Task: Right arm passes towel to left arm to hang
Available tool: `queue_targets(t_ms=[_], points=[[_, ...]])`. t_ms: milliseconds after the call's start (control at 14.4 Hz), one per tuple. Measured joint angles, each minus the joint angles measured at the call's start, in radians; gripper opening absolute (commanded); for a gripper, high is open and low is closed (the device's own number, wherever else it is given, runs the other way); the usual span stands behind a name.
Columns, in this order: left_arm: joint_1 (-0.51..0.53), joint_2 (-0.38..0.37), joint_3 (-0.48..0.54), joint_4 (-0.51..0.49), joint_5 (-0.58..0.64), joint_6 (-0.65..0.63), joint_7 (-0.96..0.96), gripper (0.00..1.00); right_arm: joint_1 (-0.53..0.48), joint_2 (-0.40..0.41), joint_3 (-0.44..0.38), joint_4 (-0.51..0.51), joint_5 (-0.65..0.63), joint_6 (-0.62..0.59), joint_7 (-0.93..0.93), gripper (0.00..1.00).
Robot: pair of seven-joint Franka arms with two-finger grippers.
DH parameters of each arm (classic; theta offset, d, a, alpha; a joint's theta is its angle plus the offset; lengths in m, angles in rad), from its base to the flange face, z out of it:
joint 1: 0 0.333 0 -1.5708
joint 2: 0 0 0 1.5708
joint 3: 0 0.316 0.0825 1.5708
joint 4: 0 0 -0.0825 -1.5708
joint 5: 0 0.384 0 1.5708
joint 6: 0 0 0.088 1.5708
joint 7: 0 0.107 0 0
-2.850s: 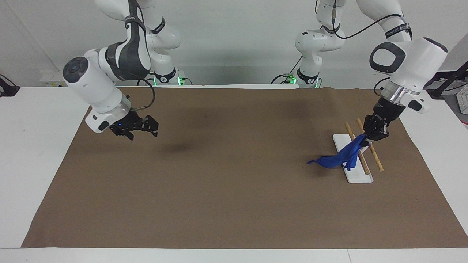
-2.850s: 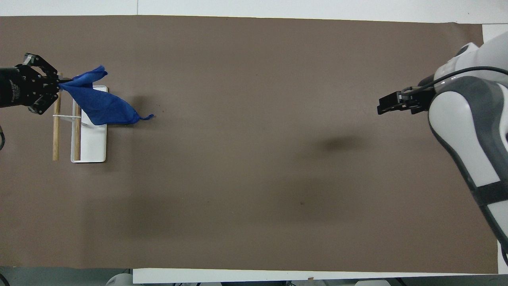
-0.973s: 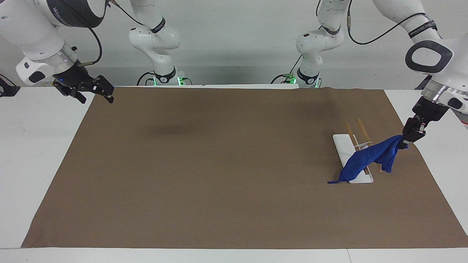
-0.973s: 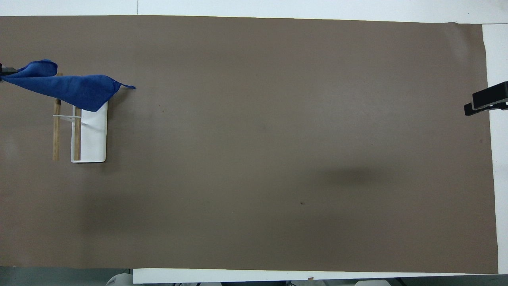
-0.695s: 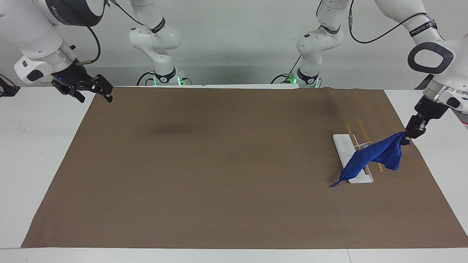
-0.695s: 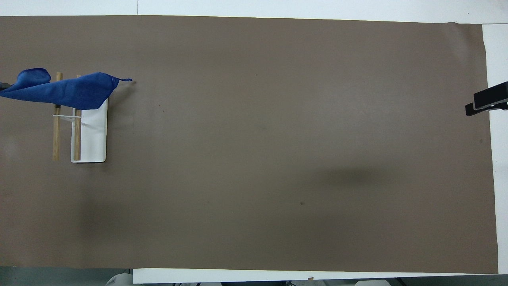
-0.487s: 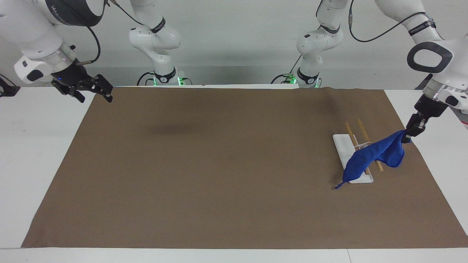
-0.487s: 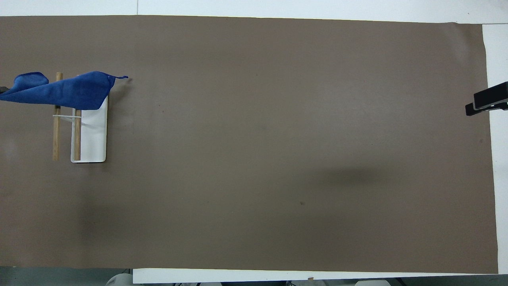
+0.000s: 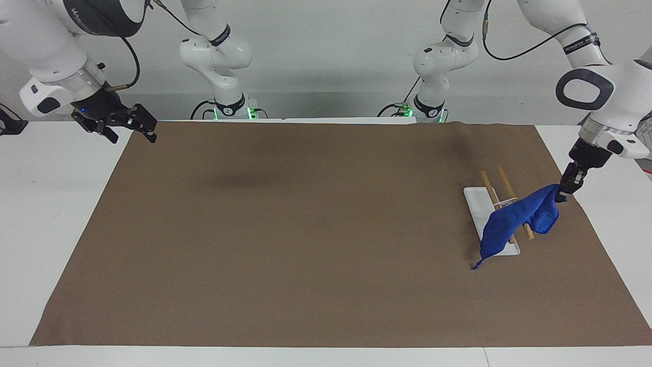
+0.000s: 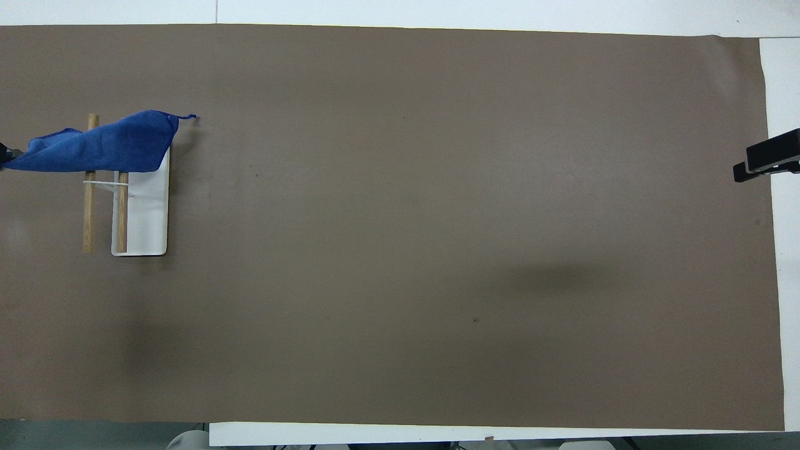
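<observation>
Facing view, towel pinched in left claw

At upper left, the white right arm shows a black lettered shell, silver wrist ring, blue light and looping black cable; at upper right, the white left arm bears a dark-ringed oval cap.

We get bright, even light from above, both views pretty sharp, just soft blurry shadows smudged across the matte brown paper table cover, no glare.
</observation>
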Motion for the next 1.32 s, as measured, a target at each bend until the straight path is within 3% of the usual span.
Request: queue_targets(t_ms=[139,834,1112,1321], points=[[0.003,-0.008,0.001,-0.010,0.008,0.001,0.004,1.00,0.000,0.001,0.000,0.000,0.000,0.000,0.000,1.00],[0.011,-0.028,0.000,0.034,0.134,-0.063,0.013,1.00,0.000,0.002,-0.001,0.000,-0.016,0.000,0.000,1.00],[-0.011,-0.035,-0.010,0.128,0.218,-0.205,0.017,1.00,0.001,0.002,-0.001,0.000,-0.053,0.000,-0.031,1.00],[-0.068,-0.035,-0.014,0.232,0.223,-0.389,0.029,1.00,0.001,0.002,-0.001,0.000,-0.056,0.020,-0.074,1.00]])
